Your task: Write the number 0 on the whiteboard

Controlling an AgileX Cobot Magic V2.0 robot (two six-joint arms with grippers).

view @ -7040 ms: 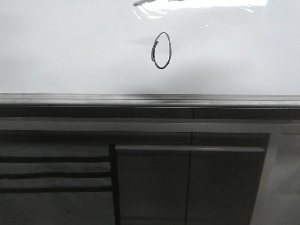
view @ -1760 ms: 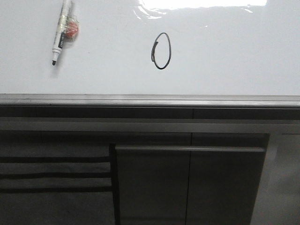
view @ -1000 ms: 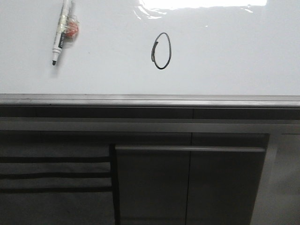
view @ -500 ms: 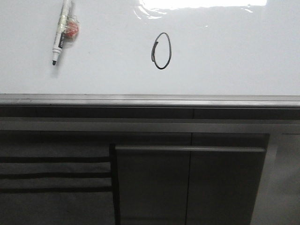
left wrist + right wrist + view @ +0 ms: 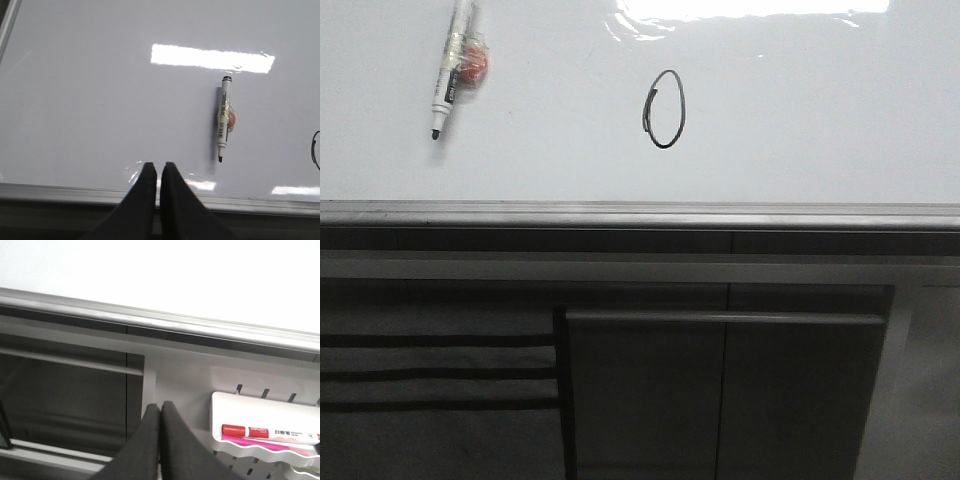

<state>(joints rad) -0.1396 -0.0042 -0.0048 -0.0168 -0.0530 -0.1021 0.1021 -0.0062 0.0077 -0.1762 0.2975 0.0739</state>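
Whiteboard [image 5: 840,120] glare-streaked — marker [image 5: 452,65] cut off; number 0 [image 5: 665,109] whole.

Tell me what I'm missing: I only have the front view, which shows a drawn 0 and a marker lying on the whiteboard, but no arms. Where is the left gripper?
Observer: The left gripper sits over the near edge of the whiteboard, fingers shut and holding nothing.
Operator: Is it touching the marker?
Observer: No. In the left wrist view the marker lies apart from the fingers, uncapped, tip pointing toward the board's near edge.
Operator: And the right gripper?
Observer: The right gripper is shut and empty too, off the board, in front of the cabinet below its edge strip.
Operator: Anything else down there?
Observer: A white tray beside that gripper holds a red-capped marker. The number 0 stands complete.
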